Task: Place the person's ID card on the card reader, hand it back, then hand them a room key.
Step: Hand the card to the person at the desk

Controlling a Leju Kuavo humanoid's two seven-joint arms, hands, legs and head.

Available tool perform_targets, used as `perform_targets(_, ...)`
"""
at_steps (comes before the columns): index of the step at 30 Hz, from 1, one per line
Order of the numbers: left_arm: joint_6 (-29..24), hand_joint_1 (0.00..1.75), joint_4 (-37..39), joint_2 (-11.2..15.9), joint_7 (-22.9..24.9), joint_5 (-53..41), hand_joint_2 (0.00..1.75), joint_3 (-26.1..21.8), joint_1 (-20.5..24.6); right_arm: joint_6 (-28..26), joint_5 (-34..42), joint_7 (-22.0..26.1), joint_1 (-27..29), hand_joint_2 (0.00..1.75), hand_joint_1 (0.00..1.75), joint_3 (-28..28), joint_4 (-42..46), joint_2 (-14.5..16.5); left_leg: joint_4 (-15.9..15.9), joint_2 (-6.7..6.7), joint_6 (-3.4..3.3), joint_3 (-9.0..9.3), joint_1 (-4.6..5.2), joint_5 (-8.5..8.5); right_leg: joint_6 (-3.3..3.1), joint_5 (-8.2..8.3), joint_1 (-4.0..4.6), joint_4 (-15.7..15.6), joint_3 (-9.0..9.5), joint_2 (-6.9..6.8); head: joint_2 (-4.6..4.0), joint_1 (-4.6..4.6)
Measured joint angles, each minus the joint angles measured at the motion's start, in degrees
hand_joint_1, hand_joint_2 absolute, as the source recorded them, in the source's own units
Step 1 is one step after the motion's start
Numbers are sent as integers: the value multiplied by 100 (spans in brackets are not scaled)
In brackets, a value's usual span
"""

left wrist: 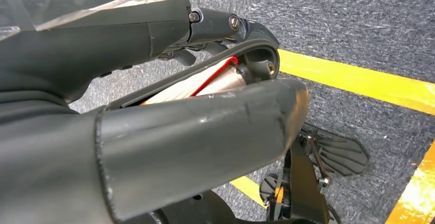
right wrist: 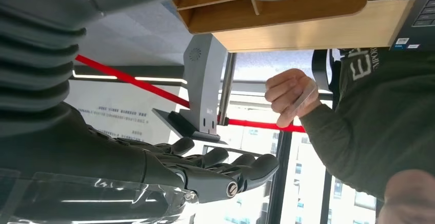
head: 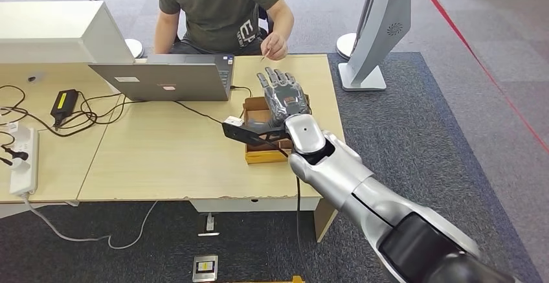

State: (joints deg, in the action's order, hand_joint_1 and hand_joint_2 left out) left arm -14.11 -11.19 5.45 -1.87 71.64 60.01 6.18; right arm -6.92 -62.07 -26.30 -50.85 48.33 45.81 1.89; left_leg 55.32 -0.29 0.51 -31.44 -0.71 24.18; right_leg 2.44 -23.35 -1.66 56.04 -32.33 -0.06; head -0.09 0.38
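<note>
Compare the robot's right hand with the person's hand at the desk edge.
The right hand is grey and stretched out flat with fingers apart, holding nothing; the person's hand is curled and pinches a thin card. The right hand hovers above the wooden box; the person's hand sits at the desk's far edge. Both are over the desk.

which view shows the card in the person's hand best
The right wrist view: the card shows close up, a pale strip pinched in the person's hand, beyond the robot's open right hand. The head view shows it as a thin sliver. The left wrist view faces the floor.
</note>
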Motion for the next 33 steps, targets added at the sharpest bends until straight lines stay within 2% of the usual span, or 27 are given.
perform_targets(10, -10, 0, 0, -12, -17, 24, 0, -45, -6, -45, 3, 46, 144, 0, 0, -134, 251, -175, 0, 3, 0, 2, -1, 0, -1, 1, 1, 1, -1, 2, 0, -1)
perform_targets(13, -15, 0, 0, -25, -101, 81, 0, -87, -9, -120, 74, 138, 351, 0, 0, -244, 513, -317, 1, -1, 0, 7, 0, 0, -1, 0, 0, -3, 3, 1, 0, -1)
perform_targets(18, -33, 0, 0, -32, -142, 56, 0, -130, -27, 161, 215, 104, 1184, 0, 0, -609, 1498, -898, 2, -1, -5, 5, 1, 5, 0, 0, -1, -10, 8, 0, 0, 1)
perform_targets(22, -39, 0, 2, -28, -183, 20, 0, -132, -38, 232, 615, 62, 1803, 0, 0, -970, 2385, -1427, 4, 2, -5, 5, 2, 8, 0, 1, -2, -14, 4, 6, 1, 3)
perform_targets(29, -91, 0, 2, -27, -363, -55, 0, -132, -50, -693, 1319, -252, 3129, 0, 0, -1673, 4063, -2487, 3, 1, -6, 4, 1, 14, 4, -4, -1, -16, 9, 5, 1, 3)
perform_targets(33, -142, 0, 2, -27, -285, -66, 0, -132, -38, -1072, 1474, -371, 3741, 0, 0, -1905, 4766, -2906, 2, 7, -5, 6, 1, 17, 3, -4, -1, -16, 8, 14, 0, 3)
